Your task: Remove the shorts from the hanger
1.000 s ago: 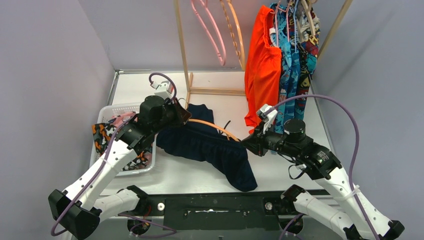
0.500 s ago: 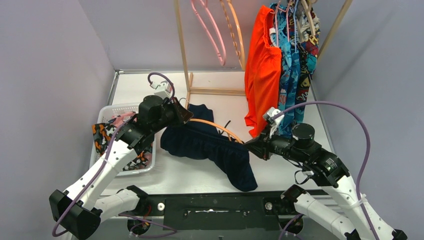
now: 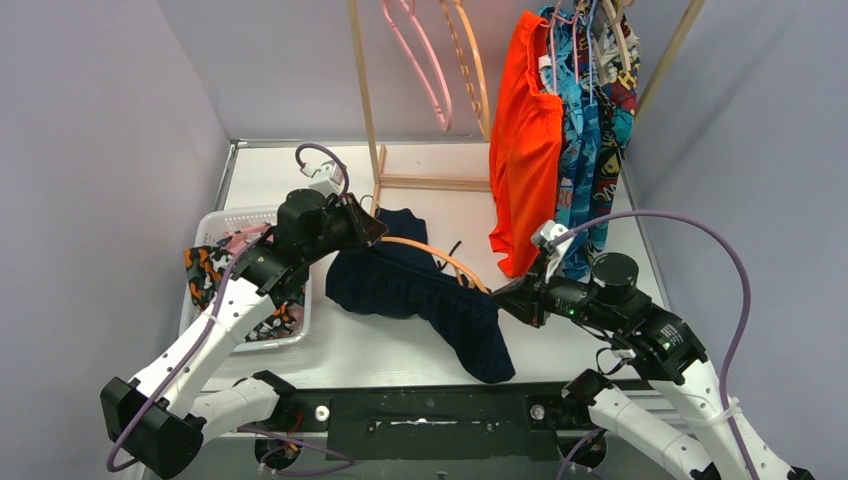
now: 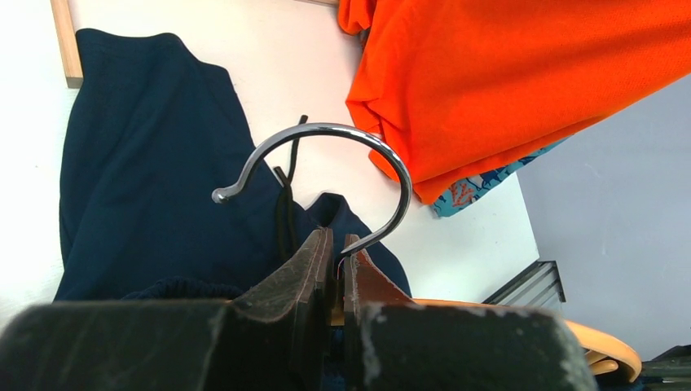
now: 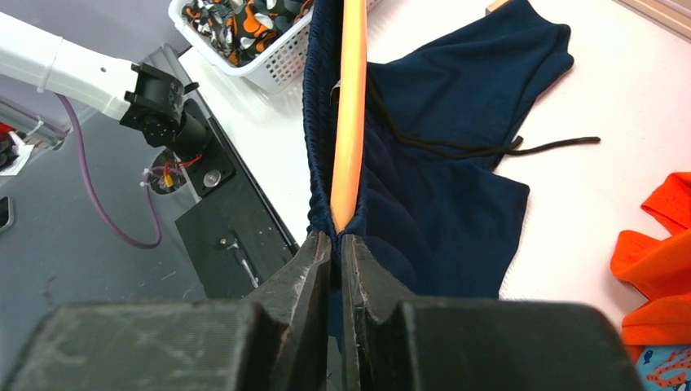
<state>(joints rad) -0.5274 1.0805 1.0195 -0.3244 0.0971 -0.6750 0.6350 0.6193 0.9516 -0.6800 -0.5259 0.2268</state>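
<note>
We noted left gripper [image 4: 336,244] pinching hanger [image 5: 352,98] by hook base, right gripper [image 5: 336,240] pinching navy shorts [image 3: 470,320] waistband at hanger tip. We feared elastic snagging there — hanger twisting loose.

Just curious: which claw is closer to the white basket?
The left. The left gripper holds the hanger close beside the white basket; the right gripper pinches the navy shorts farther off.
</note>
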